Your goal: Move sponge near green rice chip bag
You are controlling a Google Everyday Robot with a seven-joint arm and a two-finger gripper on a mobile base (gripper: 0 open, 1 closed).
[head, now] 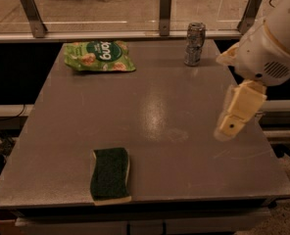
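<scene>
The sponge [110,174], with a dark green top and pale yellow base, lies flat near the table's front edge, left of centre. The green rice chip bag [99,56] lies flat at the far left of the table. My gripper [229,126] hangs over the right side of the table, pointing down and to the left. It is well to the right of the sponge and a little farther back. It is far from the bag and holds nothing I can see.
A crushed silver can [194,44] stands upright at the far edge, right of centre. The grey table [155,111] ends in a metal rail with posts [165,12] behind it. My white arm [272,43] fills the upper right.
</scene>
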